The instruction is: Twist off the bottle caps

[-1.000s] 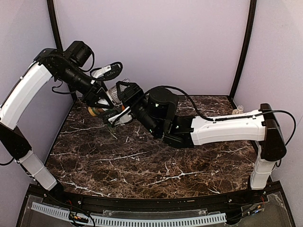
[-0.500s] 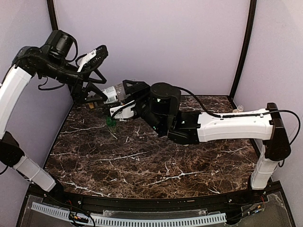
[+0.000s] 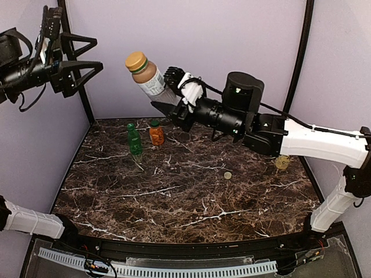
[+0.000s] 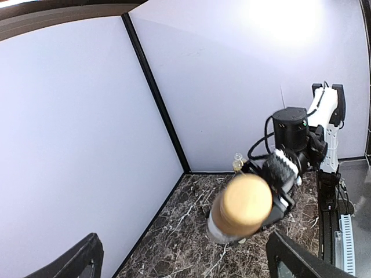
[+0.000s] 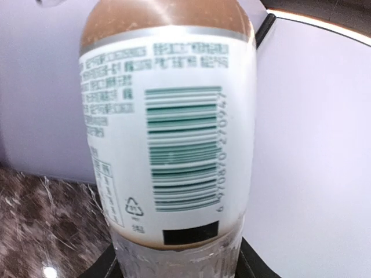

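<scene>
Brown marble-patterned table (image 3: 174, 200) lies beneath both arms. The right claw (image 3: 171, 95) hangs high over its back half, clamped on the lower end of the brown bottle (image 3: 149, 78). That bottle is in the air, tilted, its top aimed up and left; the tan cap (image 3: 136, 60) sits on the neck. In the right wrist view the white label and its barcode fill the frame, brown drink shows above it, and the clear ribbed base sits between the dark fingers at the bottom edge. In the left wrist view the cap faces the camera almost head-on (blurred, so no thread or gap can be made out).

The left claw (image 3: 98, 52) is up at the far left by the corner post; its jaws are spread wide with nothing between them, pointing toward the cap and well apart from it.

The green bottle (image 3: 134, 140) and the orange bottle (image 3: 156, 133) stand upright just beside each other at the back left of the table, each with a cap on. The yellow bottle (image 3: 282, 163) stands at the right, near the right forearm; its top is too small to tell. A loose cap (image 3: 228, 175) lies flat on the marble, between the table's middle and the yellow bottle.
</scene>
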